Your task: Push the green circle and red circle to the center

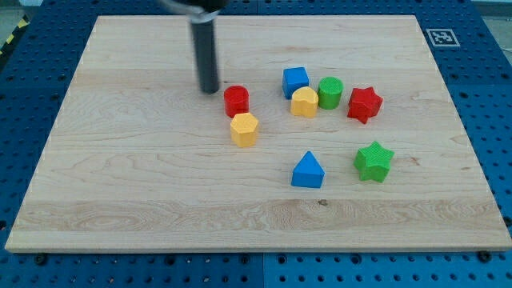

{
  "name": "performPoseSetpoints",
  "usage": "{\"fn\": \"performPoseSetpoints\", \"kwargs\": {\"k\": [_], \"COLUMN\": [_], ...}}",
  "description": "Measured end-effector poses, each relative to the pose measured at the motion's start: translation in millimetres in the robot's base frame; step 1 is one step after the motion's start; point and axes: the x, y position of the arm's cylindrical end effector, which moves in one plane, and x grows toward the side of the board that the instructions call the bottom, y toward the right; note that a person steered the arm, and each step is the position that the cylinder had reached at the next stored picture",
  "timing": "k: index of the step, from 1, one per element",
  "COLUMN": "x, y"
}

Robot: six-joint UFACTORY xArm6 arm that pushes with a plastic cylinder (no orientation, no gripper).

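Observation:
The red circle (236, 101) sits near the board's middle, a little above centre. The green circle (330, 92) lies to its right, touching a yellow block (304, 102) and close to a blue cube (295, 82). My tip (210, 90) rests on the board just left of and slightly above the red circle, a small gap apart. The rod rises from it to the view's top.
A yellow hexagon (245, 129) lies just below the red circle. A red star (364, 104) is right of the green circle. A blue triangle (308, 170) and a green star (374, 161) lie lower right. The wooden board (120, 184) sits on a blue perforated table.

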Motion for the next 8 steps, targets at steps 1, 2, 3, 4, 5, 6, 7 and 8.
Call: {"fn": "performPoseSetpoints", "kwargs": {"k": [1, 2, 3, 4, 5, 6, 7, 8], "x": [22, 9, 18, 11, 2, 24, 47, 10], "y": [64, 139, 77, 33, 63, 111, 118, 31]}}
